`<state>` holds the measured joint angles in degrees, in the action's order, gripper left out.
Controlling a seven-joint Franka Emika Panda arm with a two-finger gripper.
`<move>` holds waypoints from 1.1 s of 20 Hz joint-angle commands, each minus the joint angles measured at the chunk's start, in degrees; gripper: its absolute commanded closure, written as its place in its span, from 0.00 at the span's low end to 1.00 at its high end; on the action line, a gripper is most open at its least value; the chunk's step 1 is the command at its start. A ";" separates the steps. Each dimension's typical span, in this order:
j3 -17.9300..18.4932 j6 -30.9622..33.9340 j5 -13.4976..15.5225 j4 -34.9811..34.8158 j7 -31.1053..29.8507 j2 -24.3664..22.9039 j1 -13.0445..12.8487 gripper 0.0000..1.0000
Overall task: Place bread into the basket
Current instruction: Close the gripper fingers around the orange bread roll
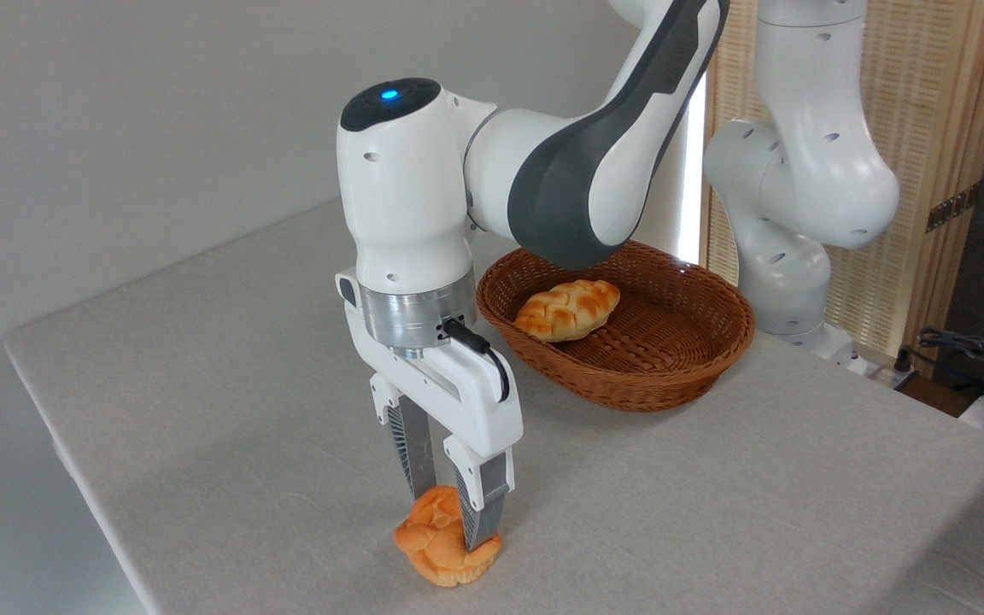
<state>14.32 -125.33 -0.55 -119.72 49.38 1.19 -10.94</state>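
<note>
claw (451,512) pointing straight down, fingers spread and straddling the knot bun (444,549) on the near tabletop (227,410), not visibly pinching | bun directly under claw; wicker basket (680,359) up and to the right, well apart | count: 1 knot bun, 1 basket, 1 braided loaf (567,309) lying in basket

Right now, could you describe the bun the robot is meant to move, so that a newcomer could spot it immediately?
Start at the grey table and follow the white arm down to its gripper near the front edge. The bread sits on the cloth between the fingers. It is small, round and knotted, unlike the longer braided loaf lying in the wicker basket behind.
</note>
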 commanded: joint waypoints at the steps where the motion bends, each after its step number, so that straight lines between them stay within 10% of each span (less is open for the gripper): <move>1: 0.45 -1.50 -0.77 -0.43 2.12 0.39 -0.39 0.59; 22: -2.18 0.87 0.20 0.19 0.28 -6.89 -3.03 0.52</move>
<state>13.37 -125.57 -0.61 -118.93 51.05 -1.52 -12.36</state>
